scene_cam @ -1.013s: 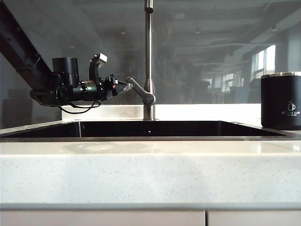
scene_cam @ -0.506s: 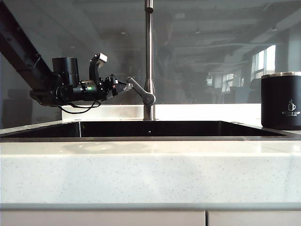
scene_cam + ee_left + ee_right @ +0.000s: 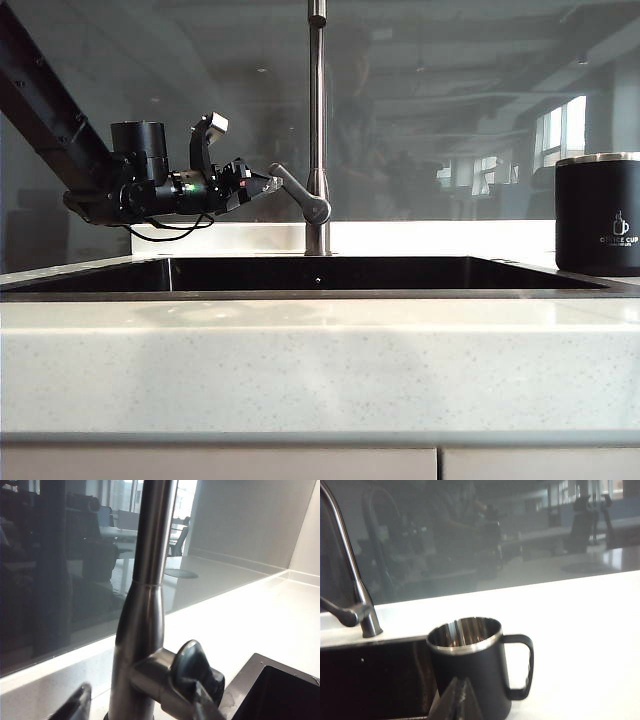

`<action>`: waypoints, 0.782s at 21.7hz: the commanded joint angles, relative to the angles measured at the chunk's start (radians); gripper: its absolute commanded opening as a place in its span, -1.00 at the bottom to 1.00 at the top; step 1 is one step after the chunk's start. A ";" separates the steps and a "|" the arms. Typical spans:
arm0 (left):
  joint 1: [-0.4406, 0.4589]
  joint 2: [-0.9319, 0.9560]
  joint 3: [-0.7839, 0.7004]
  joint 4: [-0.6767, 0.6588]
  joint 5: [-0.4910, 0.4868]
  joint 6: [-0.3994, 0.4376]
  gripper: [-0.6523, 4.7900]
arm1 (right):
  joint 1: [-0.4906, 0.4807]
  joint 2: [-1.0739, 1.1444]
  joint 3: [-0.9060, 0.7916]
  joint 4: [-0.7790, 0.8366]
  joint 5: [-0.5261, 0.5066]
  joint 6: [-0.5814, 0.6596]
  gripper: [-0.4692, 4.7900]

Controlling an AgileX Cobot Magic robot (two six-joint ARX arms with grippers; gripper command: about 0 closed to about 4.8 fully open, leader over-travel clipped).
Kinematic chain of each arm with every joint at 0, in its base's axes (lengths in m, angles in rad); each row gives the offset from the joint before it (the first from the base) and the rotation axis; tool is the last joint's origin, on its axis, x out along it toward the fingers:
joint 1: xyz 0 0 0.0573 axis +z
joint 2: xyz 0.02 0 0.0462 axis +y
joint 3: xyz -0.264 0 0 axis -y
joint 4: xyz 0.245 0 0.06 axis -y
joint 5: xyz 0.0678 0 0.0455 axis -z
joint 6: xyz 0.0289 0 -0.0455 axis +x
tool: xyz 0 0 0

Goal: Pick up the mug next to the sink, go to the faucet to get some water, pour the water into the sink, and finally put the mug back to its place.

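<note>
I have the left gripper (image 3: 268,183) held level at the tip of the faucet (image 3: 316,120) lever, above the left half of the sink (image 3: 320,274). On the left wrist camera, 2 dark fingers (image 3: 206,705) flank the lever's round end (image 3: 192,667); they stand apart, but I cannot tell whether they touch it or grip it. The lever slants down to the base of the tall steel pipe, which rises out of the top of the exterior view.

The mug (image 3: 598,213) stands upright on the white counter (image 3: 320,330) just beside the sink's right end, free of both arms. On the right wrist camera I see the mug (image 3: 472,665) with its steel interior showing and its handle turned away from the basin. The right gripper (image 3: 461,700) is pressed fully together, its fingertips meeting in front of the mug's lower wall and holding nothing. That arm does not appear in the exterior view
</note>
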 commanded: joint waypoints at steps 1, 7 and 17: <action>0.000 -0.005 0.005 0.012 -0.001 0.001 0.18 | 0.002 -0.077 -0.003 -0.097 0.003 -0.025 -0.85; 0.000 -0.005 0.005 0.012 -0.001 0.001 0.18 | 0.002 -0.219 -0.003 -0.267 0.004 -0.025 -0.85; 0.000 -0.005 0.005 0.012 -0.001 0.001 0.18 | -0.050 -0.232 -0.003 -0.317 -0.027 -0.056 -0.85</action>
